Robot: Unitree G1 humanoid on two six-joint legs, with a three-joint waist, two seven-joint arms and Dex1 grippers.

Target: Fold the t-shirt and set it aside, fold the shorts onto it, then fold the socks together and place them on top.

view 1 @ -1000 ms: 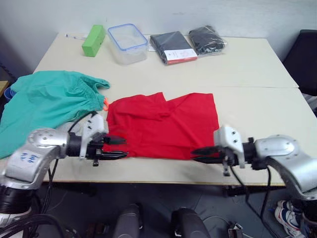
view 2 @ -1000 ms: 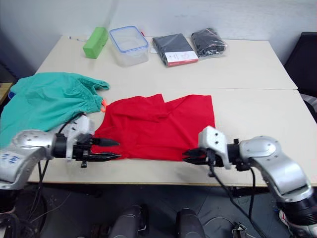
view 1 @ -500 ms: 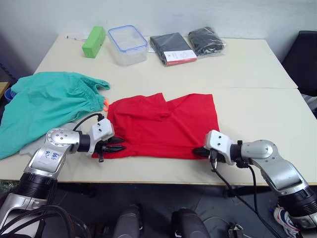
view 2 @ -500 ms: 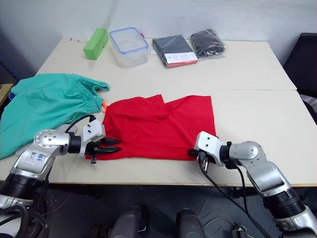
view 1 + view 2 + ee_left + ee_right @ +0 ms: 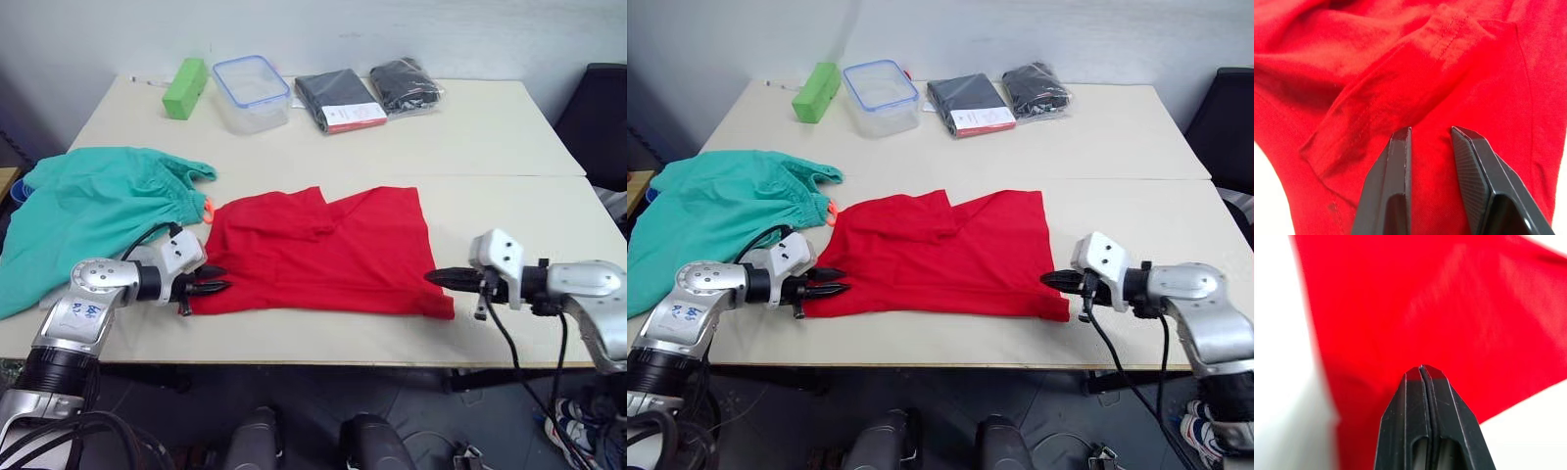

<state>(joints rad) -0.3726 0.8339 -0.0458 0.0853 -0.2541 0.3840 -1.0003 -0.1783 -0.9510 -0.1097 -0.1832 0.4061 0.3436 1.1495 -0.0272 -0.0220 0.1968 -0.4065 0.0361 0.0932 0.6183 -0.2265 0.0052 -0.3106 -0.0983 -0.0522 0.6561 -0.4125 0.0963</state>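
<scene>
Early stage, step 1 of 3. T-shirt (image 5: 323, 250) lies partly folded, mid-counter (image 5: 490, 127). Left gripper (image 5: 217, 286) fingers parted over near left hem; right gripper (image 5: 438, 278) fingers pinched together at near right corner. Shorts (image 5: 93, 211) unfolded, far left. Socks not made out.

Lighting's pretty even and bright from overhead, no harsh glare on the table (image 5: 490, 127). Only soft shadows: a thin one under the box (image 5: 252, 90) at the far edge, and darker folds in the shirt (image 5: 323, 250). Head views are sharp enough in the middle. My left wrist view is crisp on the fingers (image 5: 1396, 186) and the cloth weave. My right wrist view is smeared, the red edge blurring into a washed-out white tabletop, only my right fingers (image 5: 1430, 431) in focus.
</scene>
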